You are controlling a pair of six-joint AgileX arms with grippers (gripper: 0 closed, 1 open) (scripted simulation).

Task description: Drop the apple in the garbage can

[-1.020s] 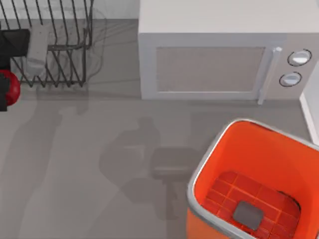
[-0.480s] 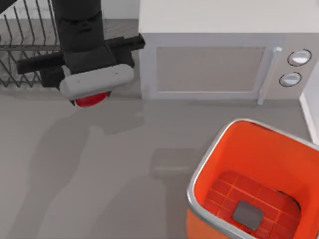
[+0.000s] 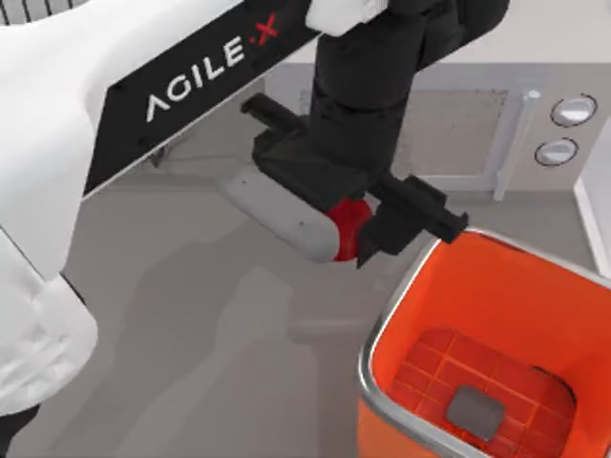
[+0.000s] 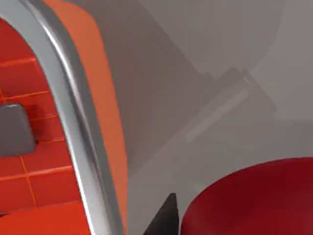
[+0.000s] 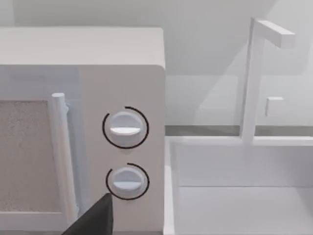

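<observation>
Left tool grips apple beside garbage can.

The left claw has swung from the counter's far-left edge toward the garbage can. It carried the apple along (still clamped), now just beside the silver rim.

A grey tabletop lies below the end effector, a white microwave behind it by a pale wall.

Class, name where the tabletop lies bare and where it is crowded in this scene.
Bare: grey table left of the garbage can. Crowded: the left gripper, shut on the apple, hangs between the microwave and the can's rim.
</observation>
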